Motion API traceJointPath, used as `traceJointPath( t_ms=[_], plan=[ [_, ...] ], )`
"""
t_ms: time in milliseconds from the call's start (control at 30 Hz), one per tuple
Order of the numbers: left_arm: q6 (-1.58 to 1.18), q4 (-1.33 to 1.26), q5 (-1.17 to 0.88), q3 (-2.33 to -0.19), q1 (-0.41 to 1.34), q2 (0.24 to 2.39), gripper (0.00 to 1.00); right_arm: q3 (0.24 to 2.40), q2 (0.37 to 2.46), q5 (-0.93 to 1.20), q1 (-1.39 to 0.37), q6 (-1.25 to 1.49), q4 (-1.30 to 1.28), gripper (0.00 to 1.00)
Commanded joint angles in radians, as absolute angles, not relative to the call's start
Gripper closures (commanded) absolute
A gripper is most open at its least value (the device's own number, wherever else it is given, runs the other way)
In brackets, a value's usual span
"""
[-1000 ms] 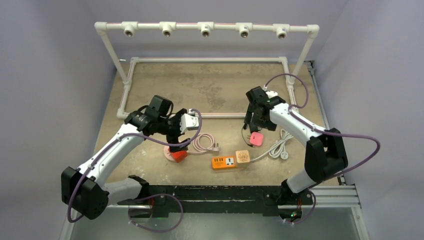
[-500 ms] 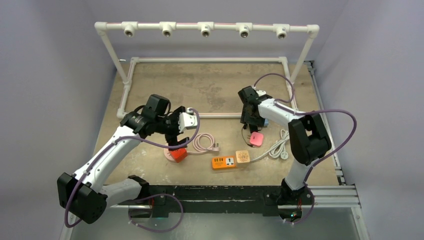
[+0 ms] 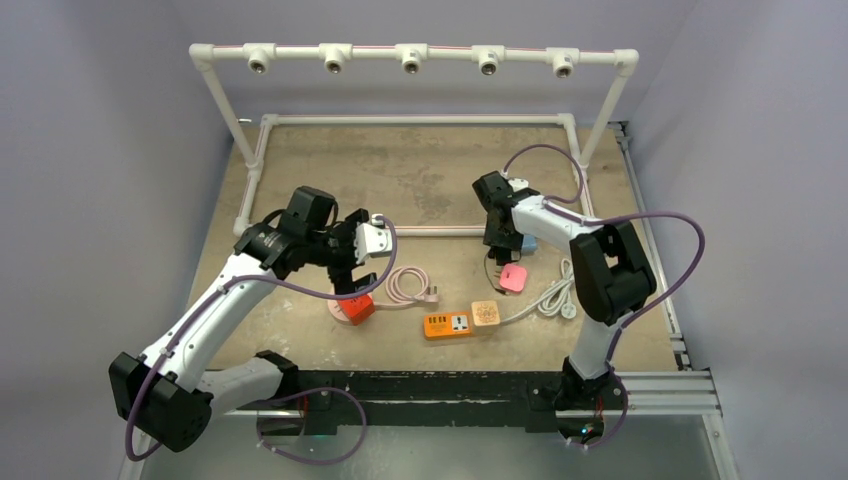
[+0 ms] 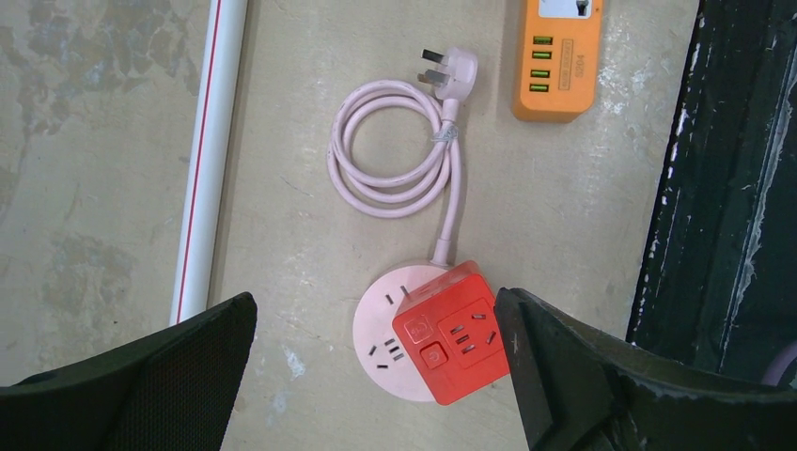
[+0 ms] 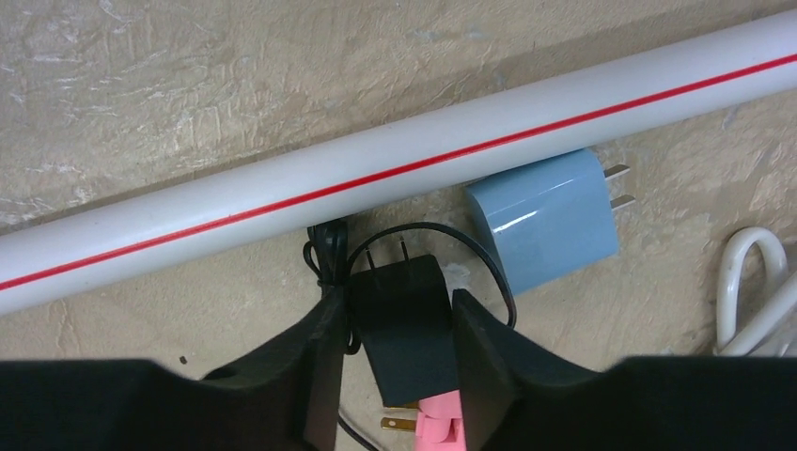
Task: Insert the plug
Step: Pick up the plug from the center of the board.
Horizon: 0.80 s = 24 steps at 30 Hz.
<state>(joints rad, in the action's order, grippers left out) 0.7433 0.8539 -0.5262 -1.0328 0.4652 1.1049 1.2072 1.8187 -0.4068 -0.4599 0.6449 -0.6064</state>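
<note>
A black plug (image 5: 404, 315) with two prongs lies on the table beside the white pipe (image 5: 376, 178), its thin cable looped round it. My right gripper (image 5: 399, 301) has a finger on each side of the plug and is closing on it; it also shows in the top view (image 3: 500, 255). The orange power strip (image 3: 448, 325) lies nearer the front. My left gripper (image 4: 376, 296) is wide open and empty, hovering over a red cube socket (image 4: 453, 331) that sits on a pink round socket (image 4: 381, 343).
A blue adapter (image 5: 545, 221) lies right of the black plug and a pink plug (image 5: 442, 434) just below it. A white cable (image 3: 560, 295) runs from the strip. A pink coiled cord (image 4: 385, 150) with a plug (image 4: 451, 70) lies left of the strip. The PVC frame (image 3: 410, 55) stands behind.
My right arm has folded in, and its gripper has moved a little left and back onto the black plug. My left arm has risen slightly, still open.
</note>
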Motion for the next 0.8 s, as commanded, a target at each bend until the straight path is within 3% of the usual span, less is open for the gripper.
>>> traceJointPath(
  t_ms=[0, 67, 133, 167, 233, 333, 433, 700, 767],
  plan=[
    [0.751, 0.852, -0.526, -1.08, 0.463, 1.095, 0.01, 1.193, 1.815, -0.42, -0.47, 0.636, -0.581, 0.63],
    [0.751, 0.849, -0.525, -1.084, 0.462, 1.096, 0.01, 1.185, 1.797, -0.4, -0.48, 0.636, -0.575, 0.68],
    [0.752, 0.848, -0.524, -1.088, 0.462, 1.097, 0.01, 1.174, 1.776, -0.365, -0.495, 0.631, -0.563, 0.65],
    [0.751, 0.847, -0.524, -1.09, 0.462, 1.097, 0.01, 1.169, 1.765, -0.352, -0.5, 0.631, -0.56, 0.59],
    [0.752, 0.848, -0.523, -1.093, 0.462, 1.097, 0.01, 1.158, 1.746, -0.331, -0.507, 0.633, -0.558, 0.38],
    [0.751, 0.847, -0.521, -1.095, 0.462, 1.098, 0.01, 1.139, 1.728, -0.316, -0.507, 0.639, -0.562, 0.34],
    [0.751, 0.848, -0.52, -1.096, 0.463, 1.098, 0.01, 1.121, 1.724, -0.304, -0.506, 0.638, -0.566, 0.4],
    [0.752, 0.845, -0.512, -1.094, 0.463, 1.095, 0.01, 1.132, 1.727, -0.322, -0.506, 0.632, -0.551, 0.8],
    [0.753, 0.844, -0.509, -1.097, 0.462, 1.095, 0.01, 1.158, 1.713, -0.315, -0.509, 0.621, -0.56, 0.85]
  ],
)
